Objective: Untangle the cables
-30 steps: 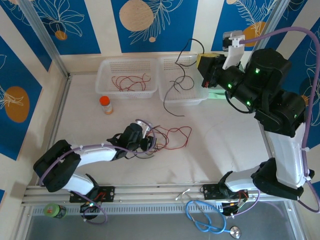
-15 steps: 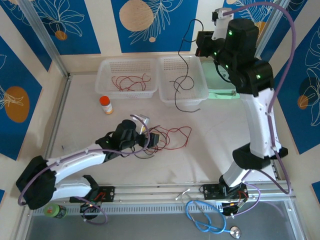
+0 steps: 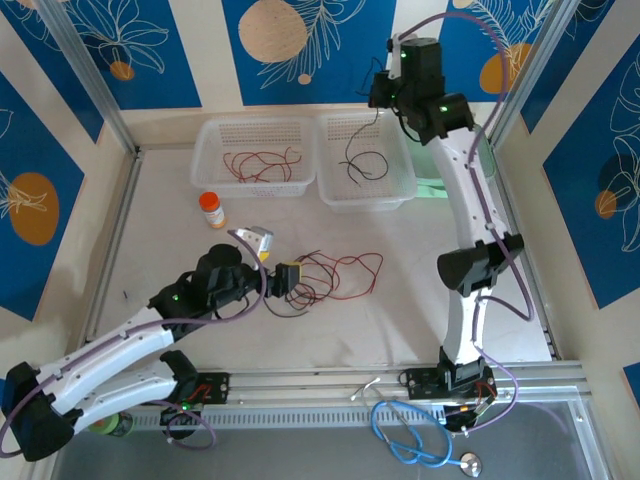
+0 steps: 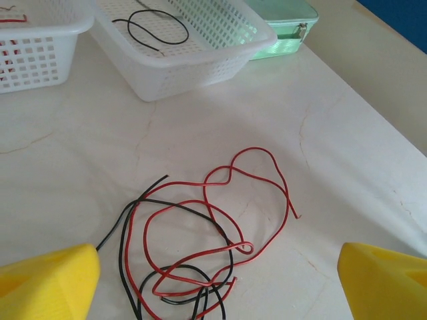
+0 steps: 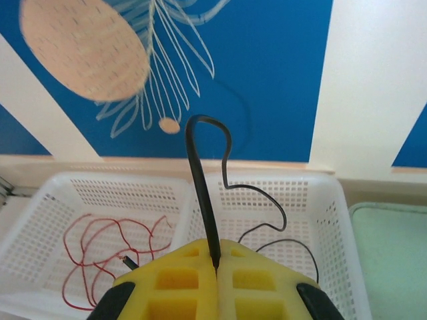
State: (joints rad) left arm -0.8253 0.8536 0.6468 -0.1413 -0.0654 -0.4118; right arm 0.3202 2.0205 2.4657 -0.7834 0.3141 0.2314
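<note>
— What does the left wrist camera give that the overhead one blurs?
— The left pincer [image 4: 217,277] stands spread wide. The tangle of red and black cables [image 4: 200,227] lies on the worktop [image 4: 347,133] just ahead of it, between its two fingers, with none of them gripped. From above, that knot is a small scribble beside the pincer.
— And the right wrist camera?
— The right pincer [image 5: 217,277] is pressed together on a black cable [image 5: 202,173]. The cable rises in a loop above the fingers and drops beyond them into the right basket [image 5: 333,220].
— What do the containers hold?
— The right basket holds that cable's lower part, curled on its floor. The left basket [image 5: 40,220], beyond and to the left of the right pincer, holds several red cables [image 5: 100,250]. A green case [image 5: 393,253] sits to the right of the baskets.
</note>
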